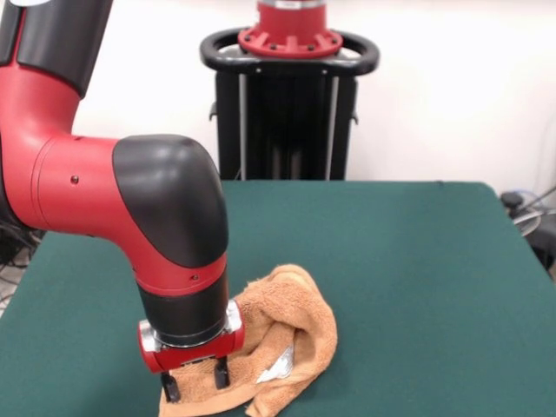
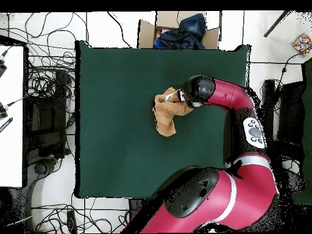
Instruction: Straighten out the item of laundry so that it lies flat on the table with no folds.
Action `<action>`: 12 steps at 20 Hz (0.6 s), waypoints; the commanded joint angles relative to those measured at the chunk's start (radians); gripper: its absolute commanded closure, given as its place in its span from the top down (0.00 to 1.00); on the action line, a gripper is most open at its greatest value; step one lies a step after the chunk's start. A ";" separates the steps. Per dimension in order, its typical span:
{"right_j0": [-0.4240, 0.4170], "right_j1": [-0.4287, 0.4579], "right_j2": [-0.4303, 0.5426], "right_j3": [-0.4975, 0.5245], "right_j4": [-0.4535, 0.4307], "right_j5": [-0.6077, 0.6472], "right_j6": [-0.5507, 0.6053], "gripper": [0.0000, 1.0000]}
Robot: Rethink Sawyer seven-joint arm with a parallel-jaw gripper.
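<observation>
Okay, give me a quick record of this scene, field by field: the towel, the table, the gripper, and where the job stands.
towel: orange-tan towel, bunched and folded over itself, small white tag showing
table: dark green table, towel near the front view's lower edge
gripper: gripper down at the towel's edge, fingers apart and pointing down
grip: nothing visibly clamped between the fingers
task status: towel not yet flat, folds remain
beyond the table: cardboard box holding dark items
</observation>
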 commanded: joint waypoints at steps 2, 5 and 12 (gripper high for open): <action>-0.010 0.162 0.086 -0.046 -0.076 -0.136 -0.081 1.00; -0.011 0.165 0.084 -0.042 -0.074 -0.136 -0.075 1.00; -0.014 0.171 0.083 -0.044 -0.068 -0.125 -0.071 1.00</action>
